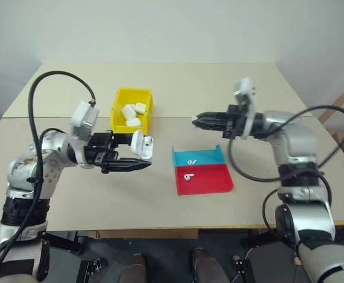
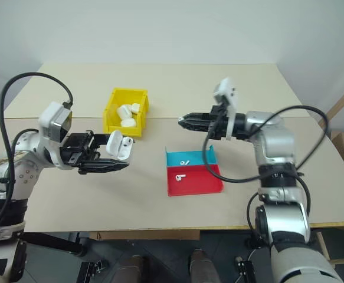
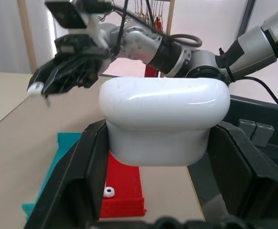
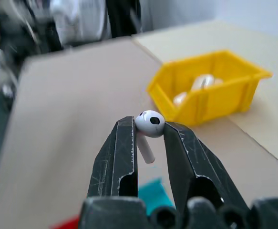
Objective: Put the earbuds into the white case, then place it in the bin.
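The right gripper (image 4: pixel 147 128) is pinching one earbud (image 4: pixel 149 125) between its two black fingertips, jaws nearly together, the bud's round head poking out above the tips and its short stem hanging in the narrow gap. In the head views that gripper is hanging in the air right of centre, well above the table (image 1: pixel 71 206), pointing toward the picture's left. Across from it, at left centre, the left gripper (image 1: pixel 137 154) is clamping the case (image 1: pixel 141 145), fingers squeezed tight on its lower half, lid flipped open; the two grippers are facing each other with a clear gap between them. In the left wrist view the case (image 3: pixel 163 119) is sitting wedged between the two black fingers. Below the right gripper, in the lower middle of the frame, the tray (image 1: pixel 202 171) is lying flat on the table, a second earbud (image 1: pixel 188 175) resting in its red half and a small white mark in the blue half, too small to make out. Up at upper centre-left, the yellow bin (image 1: pixel 131 109) is standing on the table, already holding several white cases (image 1: pixel 130 113).
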